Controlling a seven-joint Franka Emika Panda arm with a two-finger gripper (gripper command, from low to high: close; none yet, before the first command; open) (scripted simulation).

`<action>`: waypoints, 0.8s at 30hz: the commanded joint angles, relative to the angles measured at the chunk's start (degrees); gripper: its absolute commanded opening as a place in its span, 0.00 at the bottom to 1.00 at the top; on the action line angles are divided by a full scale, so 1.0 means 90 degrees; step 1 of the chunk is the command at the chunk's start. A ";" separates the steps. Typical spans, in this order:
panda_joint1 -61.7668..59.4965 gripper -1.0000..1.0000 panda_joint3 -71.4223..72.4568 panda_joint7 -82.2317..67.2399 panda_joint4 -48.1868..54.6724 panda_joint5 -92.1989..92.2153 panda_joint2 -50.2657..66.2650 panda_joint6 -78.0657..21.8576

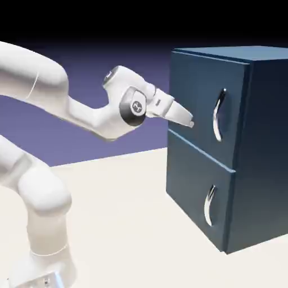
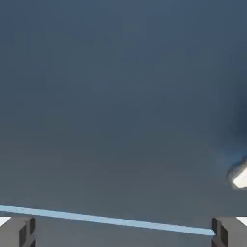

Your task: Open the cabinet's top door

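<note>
The dark blue cabinet (image 1: 259, 157) stands at the right of the exterior view. Its top door (image 1: 197, 95) is flush and carries a curved silver handle (image 1: 218, 114). My gripper (image 1: 190, 123) points at the top door, left of the handle and a short way from the panel. In the hand view the door's blue surface (image 2: 120, 96) fills the picture, and the two grey fingertips (image 2: 19, 232) stand far apart at the bottom corners with nothing between them. A bright bit of the handle (image 2: 240, 177) shows at the right edge.
The lower door (image 1: 191, 180) with its own silver handle (image 1: 210, 205) sits below the top door. The light seam between the doors (image 2: 106, 219) crosses the hand view low down. The cream table (image 1: 129, 225) spreads in front of the cabinet.
</note>
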 commanded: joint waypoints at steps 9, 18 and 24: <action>0.0709 1.00 -0.0837 0.1868 0.0235 -0.2492 -0.0391 -0.0196; 0.1419 1.00 -0.1675 0.3736 0.0469 -0.4984 -0.0783 -0.0393; 0.1892 1.00 -0.2233 0.4981 0.0626 -0.6645 -0.1043 -0.0524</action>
